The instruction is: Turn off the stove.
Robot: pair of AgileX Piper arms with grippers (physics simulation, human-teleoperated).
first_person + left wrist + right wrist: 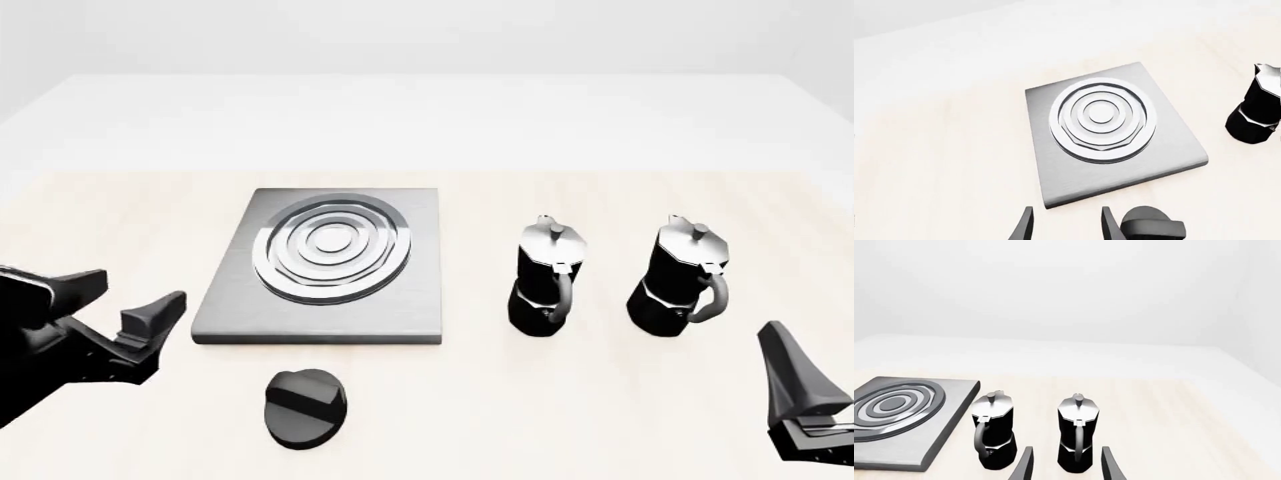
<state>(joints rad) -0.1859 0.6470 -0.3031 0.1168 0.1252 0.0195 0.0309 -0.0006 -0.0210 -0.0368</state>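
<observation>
approach is the step in hand, judging by the layout: the left gripper [127, 300] hangs with its fingers spread apart and nothing between them, low at the near left of the table [561, 400]. just ahead of it and a little to its right lies the knob [307, 406], a small round black disc with a raised bar across its top, sitting apart from the stove [327, 265] and untouched. in the left wrist view the knob [1151, 227] shows just beside one fingertip, outside the gap, so the fingers are not yet lined up on it. beyond the knob, further from the gripper, the grey slab of the stove [1111, 132] lies flat with its shiny rings facing up.

the next move probably calls for sliding the left gripper sideways until the raised bar sits between the fingers, lowering, closing on the bar, then twisting the wrist.

the right gripper [801, 400] waits at the near right, fingers apart as the right wrist view shows, holding nothing. straight ahead of it stand two pots [994, 432] side by side, upright, well to the right of the stove and clear of the knob.
</observation>
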